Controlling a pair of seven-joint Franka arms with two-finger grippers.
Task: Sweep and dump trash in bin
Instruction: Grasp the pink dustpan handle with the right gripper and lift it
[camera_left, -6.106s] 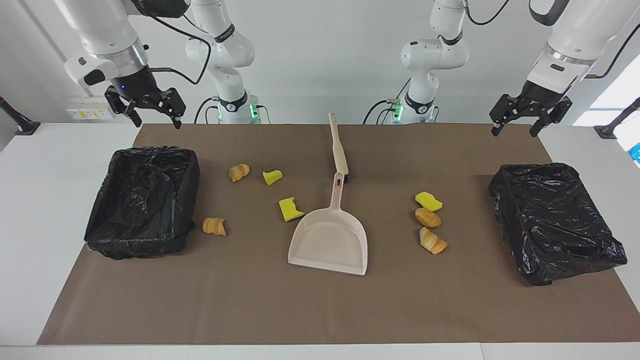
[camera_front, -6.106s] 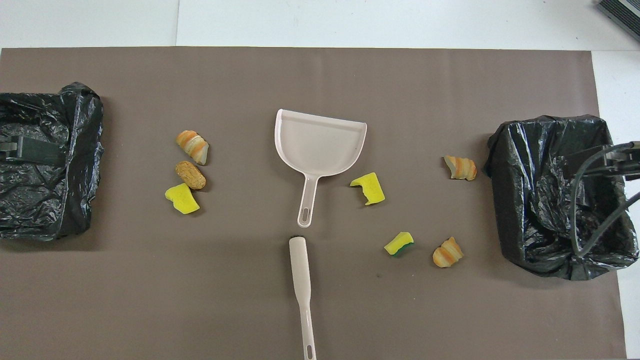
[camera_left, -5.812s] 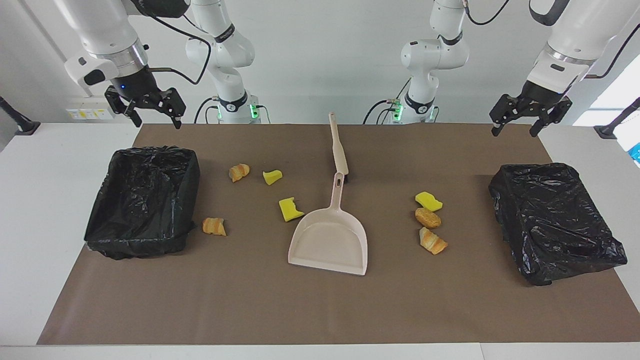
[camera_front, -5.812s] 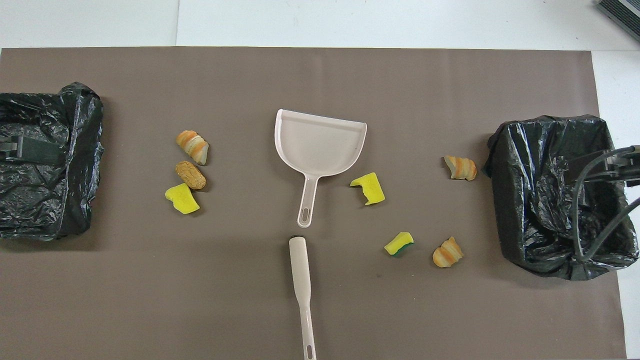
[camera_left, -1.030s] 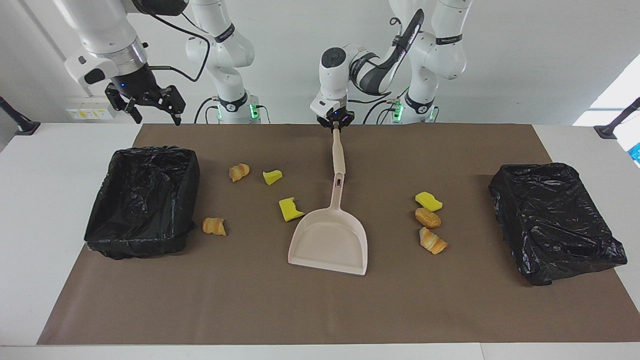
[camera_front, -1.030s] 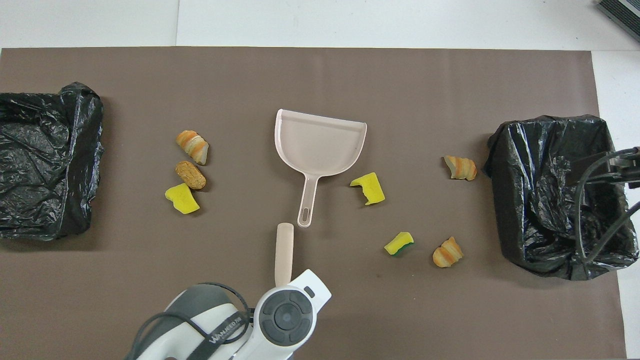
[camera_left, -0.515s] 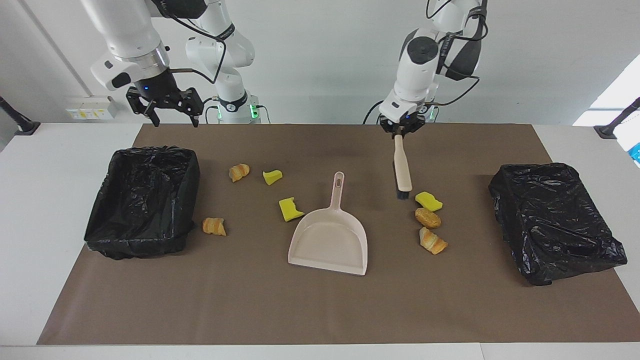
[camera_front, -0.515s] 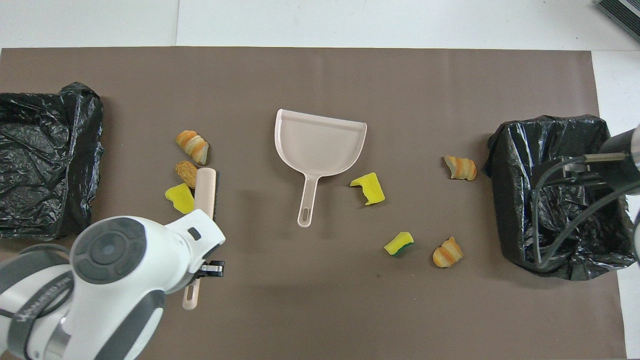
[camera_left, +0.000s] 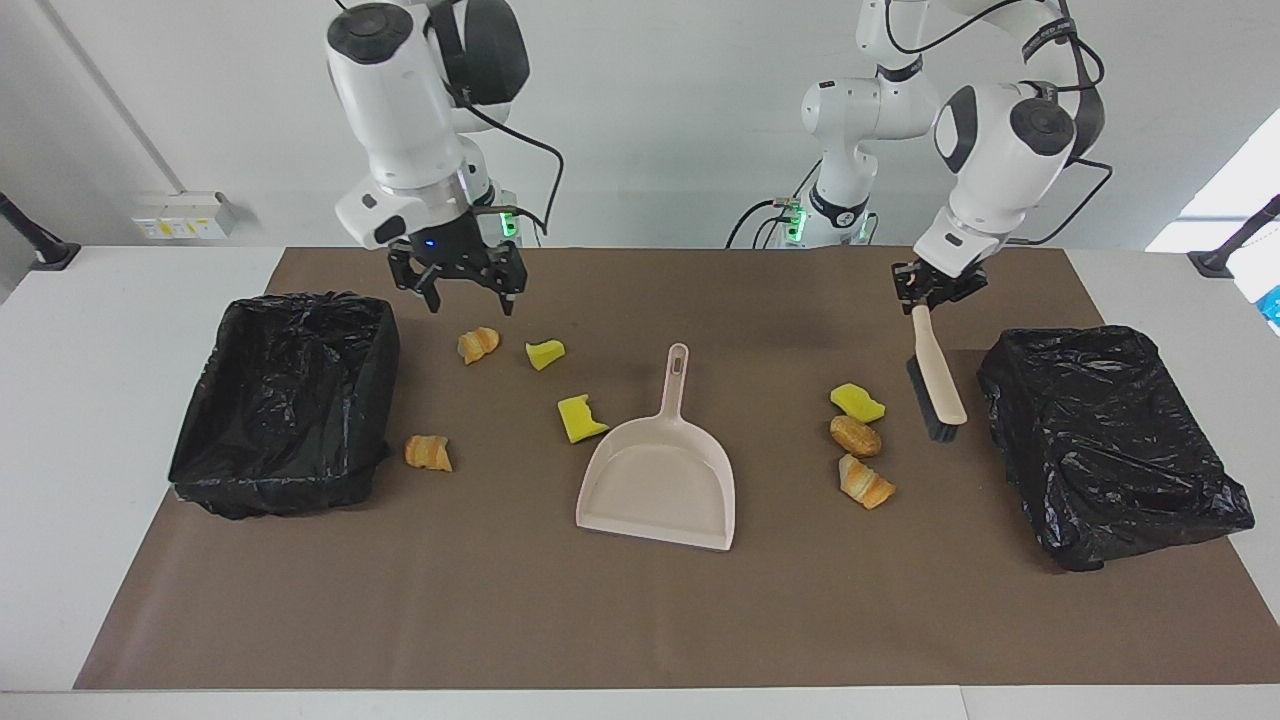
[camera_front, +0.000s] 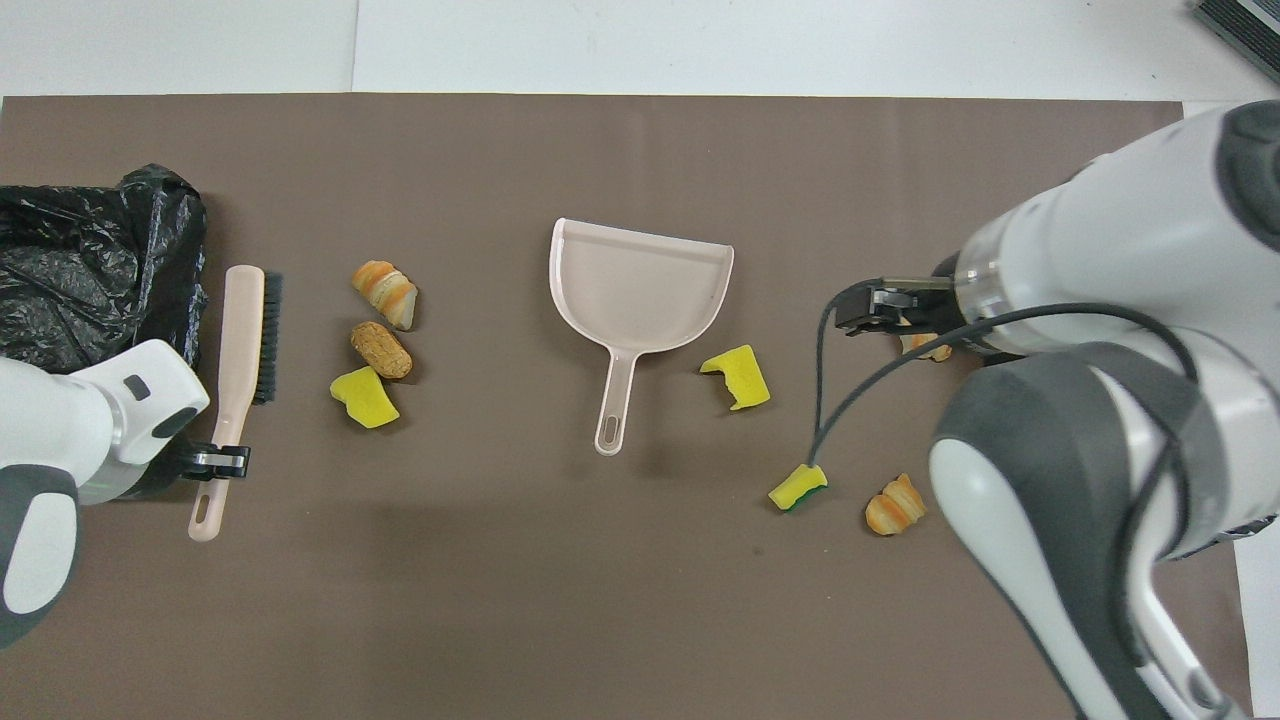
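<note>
Two black bins sit at the table's ends. The pink dustpan lies between them, trash chunks scattered around it. The left gripper squeezes the brush beside one bin. The right gripper hangs open over bread.

A white table carries a brown mat. A plain pale wall holds a socket strip. Bright daylight enters at one end.
</note>
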